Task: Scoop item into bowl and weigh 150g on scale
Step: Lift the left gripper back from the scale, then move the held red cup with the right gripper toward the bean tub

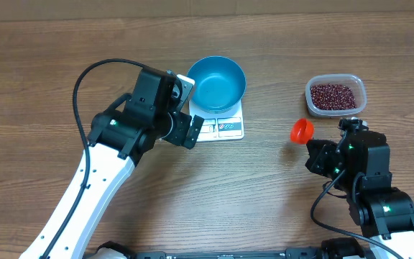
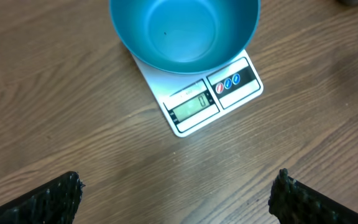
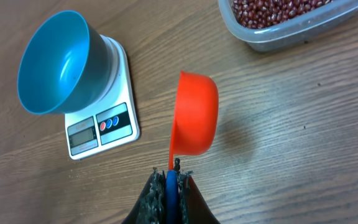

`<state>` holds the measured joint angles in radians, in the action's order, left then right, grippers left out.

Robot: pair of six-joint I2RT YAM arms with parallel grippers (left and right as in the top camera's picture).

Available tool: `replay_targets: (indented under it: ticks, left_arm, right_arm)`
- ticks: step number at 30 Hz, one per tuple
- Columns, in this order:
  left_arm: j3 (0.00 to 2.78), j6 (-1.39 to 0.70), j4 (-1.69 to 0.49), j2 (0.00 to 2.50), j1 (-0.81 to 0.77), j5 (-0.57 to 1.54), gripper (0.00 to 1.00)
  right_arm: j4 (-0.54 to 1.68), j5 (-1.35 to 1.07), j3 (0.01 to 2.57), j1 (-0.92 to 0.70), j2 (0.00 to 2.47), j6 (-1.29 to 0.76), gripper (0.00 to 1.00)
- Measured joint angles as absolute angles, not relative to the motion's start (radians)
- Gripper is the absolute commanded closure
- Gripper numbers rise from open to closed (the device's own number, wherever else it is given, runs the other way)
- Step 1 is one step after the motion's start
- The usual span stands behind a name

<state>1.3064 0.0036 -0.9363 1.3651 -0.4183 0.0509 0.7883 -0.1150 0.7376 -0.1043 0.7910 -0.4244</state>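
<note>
Dipping into the far beans [image 1: 334,95] should be done shallowly, the scoop [image 3: 196,115] kept level by the right gripper [image 3: 171,176], clamped on its handle; the left gripper [image 2: 178,182] is spread wide, empty.

Overhead plus close wrists, common scale [image 1: 221,129]

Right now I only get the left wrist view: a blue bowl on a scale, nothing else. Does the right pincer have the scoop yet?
Observer: Yes. The right pincer is shut on the handle of an orange scoop, held over bare table to the right of the scale.
Operator: Where are the beans?
Observer: In a clear tub further right, past the scoop. The beans cover its bottom, and none show in the scoop.
</note>
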Motion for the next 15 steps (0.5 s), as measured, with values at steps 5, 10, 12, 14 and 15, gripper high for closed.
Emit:
replay_targets:
  ticks: [5, 10, 12, 14, 15]
  left_arm:
    - [1.306, 0.004, -0.936, 1.371, -0.418, 0.037, 0.01]
    - [1.306, 0.004, -0.936, 1.377, -0.418, 0.033, 0.01]
    - [1.306, 0.004, -0.936, 1.377, -0.418, 0.033, 0.0]
    - [1.306, 0.004, -0.936, 1.377, -0.418, 0.033, 0.0]
    - [1.306, 0.004, -0.936, 1.377, -0.418, 0.033, 0.01]
  right_arm:
    - [0.766, -0.115, 0.738, -0.104, 0.791, -0.416, 0.96]
    - [0.762, -0.115, 0.738, -0.104, 0.791, -0.389, 0.96]
    - [0.76, -0.115, 0.738, -0.104, 0.791, -0.381, 0.96]
    - [0.755, -0.115, 0.738, -0.104, 0.791, -0.375, 0.96]
    - [0.752, -0.114, 0.738, -0.104, 0.791, -0.369, 0.96]
